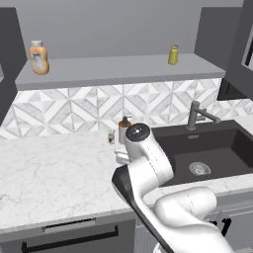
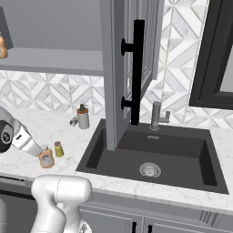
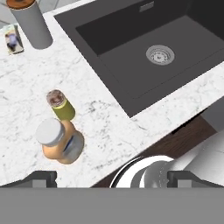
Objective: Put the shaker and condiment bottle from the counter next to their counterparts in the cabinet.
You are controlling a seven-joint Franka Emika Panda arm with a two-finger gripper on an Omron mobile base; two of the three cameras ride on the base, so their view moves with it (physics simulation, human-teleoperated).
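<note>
In the left base view, the open grey wall cabinet (image 1: 118,69) carries a deeper-orange bottle (image 1: 38,58) at 10 o'clock on its shelf board and a small yellow-green shaker (image 1: 173,55) at 1 o'clock, the two well apart. Below, the white marble bench (image 1: 54,173) spreads to 8 o'clock, the dark sink (image 1: 207,153) sits at 3 o'clock with a grey faucet (image 1: 196,116) behind it, and a grey pump dispenser (image 1: 124,129) stands near a tiny labelled jar (image 1: 111,137) just above the white arm (image 1: 148,168). In the right base view, the condiment bottle (image 2: 46,157) stands on the bench at 8 o'clock with the olive shaker (image 2: 58,149) just beside it toward 1 o'clock, both left of the sink; the pump dispenser is farther back toward the tiled wall, and an open cabinet door (image 2: 129,68) with a black handle hangs over the sink. In the hand view, the condiment bottle (image 3: 59,142), seen from above with its white cap, sits at 8 o'clock, and the shaker (image 3: 60,105) with its brownish cap stands just beside it toward 12 o'clock; I cannot tell whether they touch. The fingers (image 3: 111,178) stand spread wide apart at the bottom edge with nothing between them, the bottle lying off toward the left finger tip.
</note>
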